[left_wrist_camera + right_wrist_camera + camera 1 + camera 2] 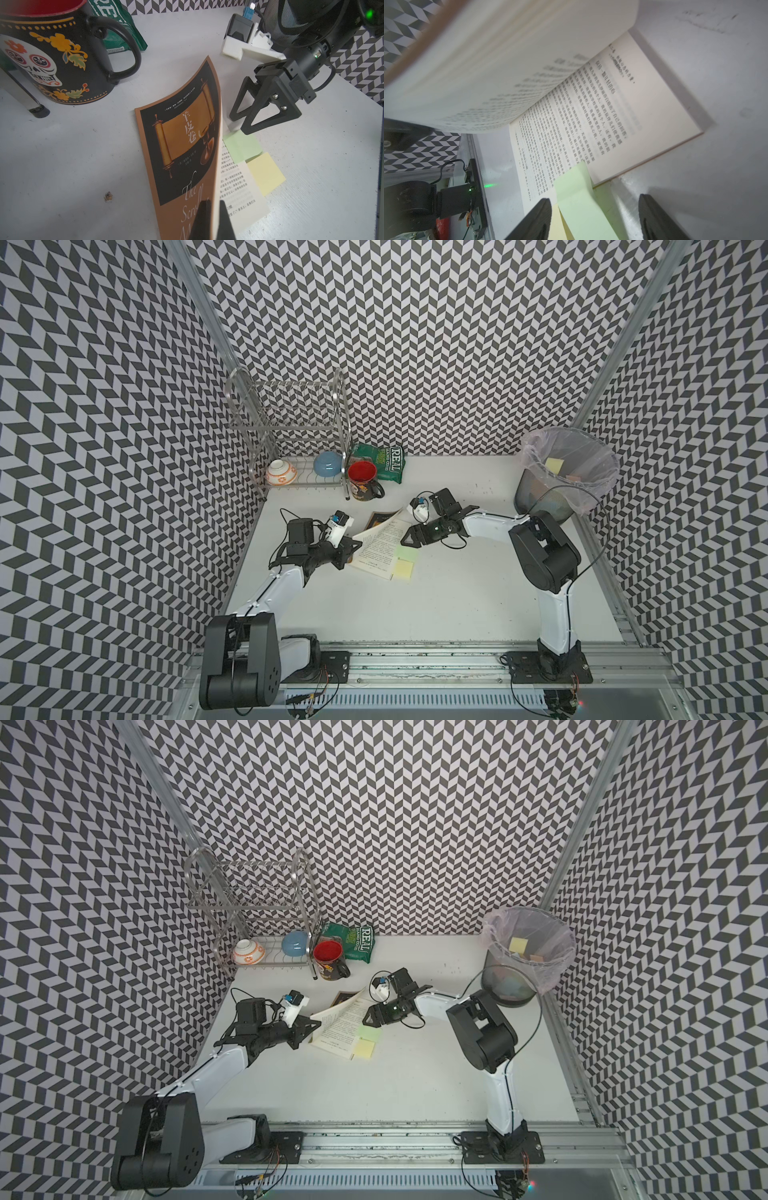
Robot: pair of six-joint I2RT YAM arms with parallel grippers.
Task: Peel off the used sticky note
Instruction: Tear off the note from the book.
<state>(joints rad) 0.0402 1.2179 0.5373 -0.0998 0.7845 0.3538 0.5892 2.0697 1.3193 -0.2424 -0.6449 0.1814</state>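
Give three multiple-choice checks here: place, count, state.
1. Green sticky note sits: A) in the bin B) at the open book's page edge, beside the yellow sticky note C) on the mug
2. Bowls in the dish rack: A) one B) two C) four
3. Left gripper: A) open over the table B) shut on the mug C) shut on the book
Right letters: 1 B, it juts from the page by the yellow one. 2 B, a white bowl and a blue bowl on the bottom shelf. 3 C, it pinches the raised cover and pages.
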